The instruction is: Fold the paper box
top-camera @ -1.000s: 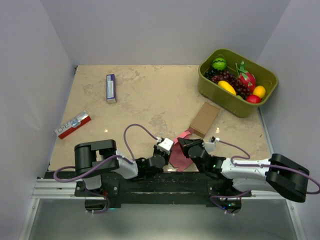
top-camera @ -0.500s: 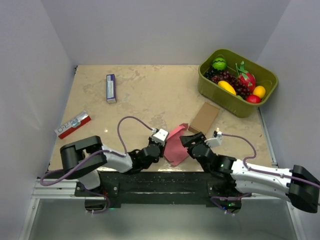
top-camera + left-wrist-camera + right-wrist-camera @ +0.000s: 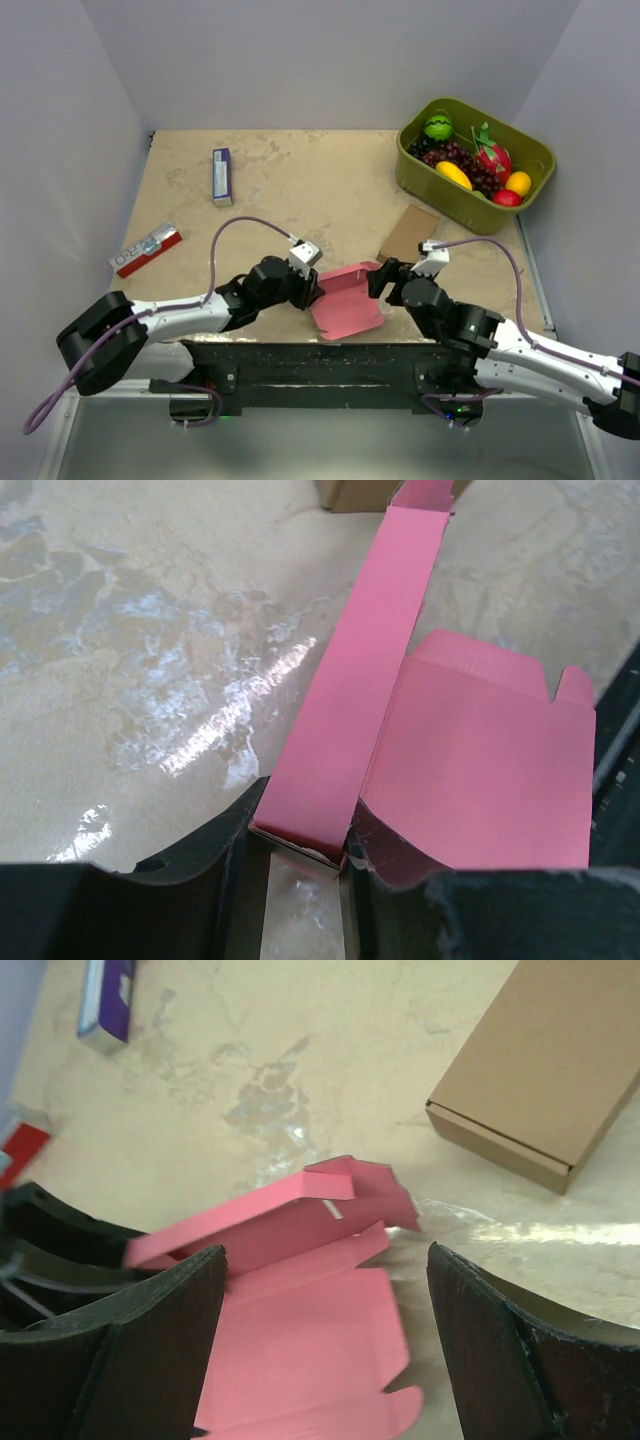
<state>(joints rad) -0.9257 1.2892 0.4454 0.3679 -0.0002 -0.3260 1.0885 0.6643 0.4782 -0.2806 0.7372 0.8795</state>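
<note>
Pink box: near edge of table, approx centre, between the two grippers. Partly unfolded. One wide panel lies flat on the table; one long narrow side panel stands up along its left/far edge, w/ small tab flaps at the far end.

L gripper: comes in from the left, low over the table, at the box's left end. L wrist view: jaws narrow, clamped on the near end of the raised side panel of the pink box. Panel end sits betw the two fingers, both touching it. Gap = just the panel end, nothing else in it.

R gripper: comes in from the right, at the box's far right corner. R wrist view: jaws wide, fingers well apart, flat panel and raised wall of the box seen in the gap betw them. Holds nothing. Contact w/ the card: can't tell.

Brown box: lies flat, closed, just beyond the pink box's far end; touching the tabs or not, can't tell.

Green tub: far right corner, toy fruit inside.

Purple packet: far left part of table. Red-white packet: by the left wall. Both well apart from the grippers
</note>
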